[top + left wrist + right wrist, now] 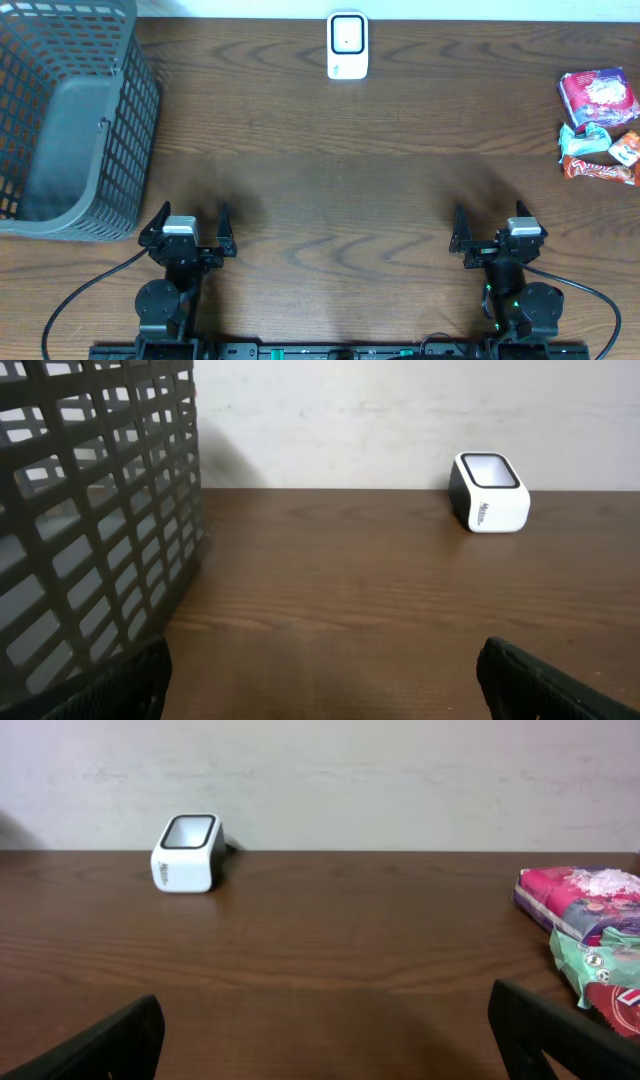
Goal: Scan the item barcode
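Observation:
A white barcode scanner (347,45) stands at the back middle of the wooden table; the left wrist view has the scanner (490,493) at its right and the right wrist view has the scanner (186,853) at its left. Snack packets (598,125) lie at the far right edge: a pink packet (578,895), a green packet (600,958) and an orange-red one (598,170). My left gripper (191,224) rests open near the front left, nothing between its fingers. My right gripper (493,226) rests open near the front right, also empty, well short of the packets.
A grey plastic mesh basket (70,120) fills the back left corner, close beside the left gripper, and the basket's wall (95,520) takes up the left of that wrist view. A pale wall runs behind the table.

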